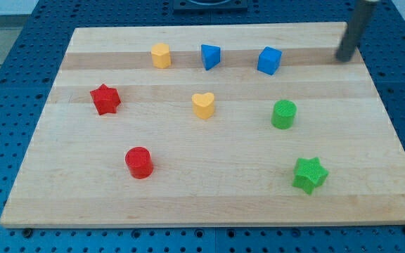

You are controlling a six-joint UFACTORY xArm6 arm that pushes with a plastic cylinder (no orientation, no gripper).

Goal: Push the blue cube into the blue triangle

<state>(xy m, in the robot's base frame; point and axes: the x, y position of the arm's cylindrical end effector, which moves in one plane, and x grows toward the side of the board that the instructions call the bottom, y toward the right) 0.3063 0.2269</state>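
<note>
— Looking down with you, what is lying under everything?

— You are seeing a pale wooden board (209,197) with lengthwise grain, resting on a blue perforated bench (20,42) that is showing on all sides.

— And the blocks?

— They are looking like ribbed plastic. Along the board's far edge, a yellow block (161,55) of unclear shape is sitting leftmost, then the blue triangle (210,56), then the blue cube (269,60) just to its right, the two apart. A red star (105,98) is sitting near the left edge, a yellow heart (203,105) at the centre, a green cylinder (283,114) right of it. A red cylinder (138,162) and a green star (309,174) are lying nearer the front edge.

— Your tool?

— My tip (343,59) is touching down near the far right corner, well to the right of the blue cube. It is a plain dark rod, having no fingers and holding nothing. Nothing is standing between cube and triangle.
</note>
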